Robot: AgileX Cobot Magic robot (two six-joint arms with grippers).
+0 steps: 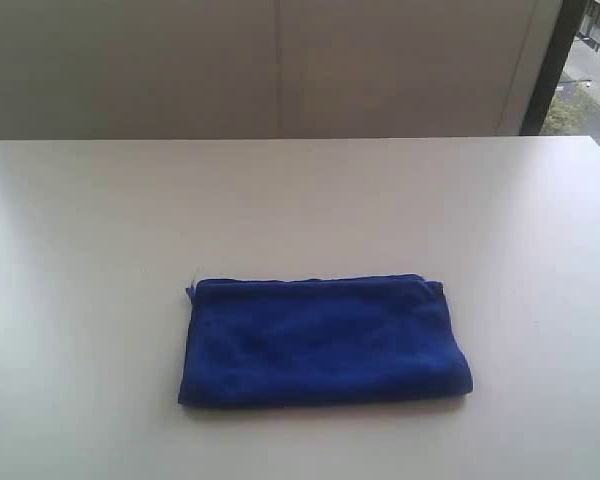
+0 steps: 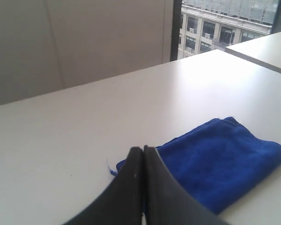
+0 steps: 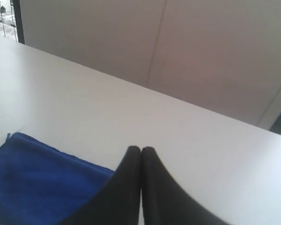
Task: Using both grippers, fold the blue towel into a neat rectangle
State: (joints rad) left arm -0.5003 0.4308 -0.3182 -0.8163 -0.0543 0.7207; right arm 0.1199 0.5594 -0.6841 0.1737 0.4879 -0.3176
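The blue towel lies flat on the white bench. In the exterior view it sits in the near half, about midway across. It is folded into a rough rectangle with its long sides running across the view, and its whole outline shows. The right end is a soft rounded fold. Along the far edge and at the left end the stacked layers do not quite line up. In the left wrist view a thin loose thread curls off one corner onto the bench.

The left claw is closed, its two black fingers pressed flat against each other with nothing between them. In its own view the tips stand in front of the towel's thread corner. That view does not show how high above the cloth they are.

The right claw is closed the same way and holds nothing. In its view the towel lies off to one side of the fingers, and bare bench stretches beyond the tips.

A plain pale wall rises behind the far edge of the bench. A window stands at the right of the exterior view. The left wrist view takes in a building outside and a second table beyond the bench.
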